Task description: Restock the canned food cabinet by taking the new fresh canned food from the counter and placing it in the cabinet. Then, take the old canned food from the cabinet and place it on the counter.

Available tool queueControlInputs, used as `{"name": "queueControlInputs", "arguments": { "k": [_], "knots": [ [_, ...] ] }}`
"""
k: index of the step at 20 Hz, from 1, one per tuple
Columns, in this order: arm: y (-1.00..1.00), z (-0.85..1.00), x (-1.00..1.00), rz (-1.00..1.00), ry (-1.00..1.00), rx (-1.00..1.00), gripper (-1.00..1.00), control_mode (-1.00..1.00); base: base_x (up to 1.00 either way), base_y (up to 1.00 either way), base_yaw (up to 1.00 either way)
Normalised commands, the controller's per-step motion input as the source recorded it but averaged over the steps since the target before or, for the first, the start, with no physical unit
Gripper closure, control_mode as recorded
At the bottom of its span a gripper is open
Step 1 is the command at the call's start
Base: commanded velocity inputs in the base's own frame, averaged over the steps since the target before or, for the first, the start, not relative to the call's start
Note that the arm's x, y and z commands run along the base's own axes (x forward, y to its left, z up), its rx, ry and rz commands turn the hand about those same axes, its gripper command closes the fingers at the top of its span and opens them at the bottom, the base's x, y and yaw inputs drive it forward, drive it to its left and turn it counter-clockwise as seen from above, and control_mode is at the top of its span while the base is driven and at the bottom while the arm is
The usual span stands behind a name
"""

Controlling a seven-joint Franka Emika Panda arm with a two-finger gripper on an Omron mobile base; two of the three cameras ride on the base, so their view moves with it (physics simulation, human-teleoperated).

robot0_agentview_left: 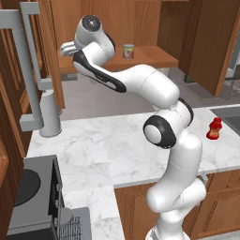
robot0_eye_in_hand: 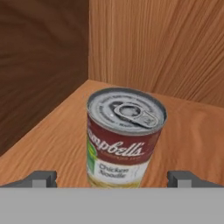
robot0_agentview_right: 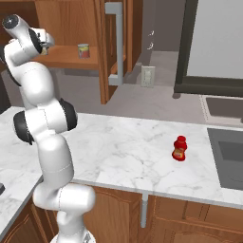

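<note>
The cabinet (robot0_agentview_left: pixel 154 56) stands open above the counter (robot0_agentview_left: pixel 112 145), arm reaching in. On its shelf there's the old canned food (robot0_eye_in_hand: pixel 124 136), upright, sitting right between the spread fingertips (robot0_eye_in_hand: pixel 38 178) of the gripper (robot0_eye_in_hand: pixel 111 179), not pinched. Small red bottle (robot0_agentview_right: pixel 180 148) sits on the marble.

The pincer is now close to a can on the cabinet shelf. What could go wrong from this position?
1. In the hand view the pincer is open, fingertips either side of the old canned food but not touching; pushing forward might knock the can over.
2. A second can stands on the cabinet shelf; the arm could bump it on withdrawal.
3. The small red bottle on the counter may crowd the placement.
</note>
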Motion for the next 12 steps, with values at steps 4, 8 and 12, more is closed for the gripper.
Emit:
{"name": "queueControlInputs", "arguments": {
  "k": [4, 8, 12],
  "knots": [
    [0.00, -0.02, 0.05, 0.00, 0.00, 0.00, -1.00, -1.00, 0.00, 0.00, 0.00],
    [0.00, -0.07, 0.10, 0.00, 0.00, 0.00, -1.00, -1.00, 0.00, 0.00, 0.00],
    [0.00, -0.11, 0.12, 0.00, 0.00, 0.00, -1.00, -1.00, 0.00, 0.00, 0.00]
  ]
}}
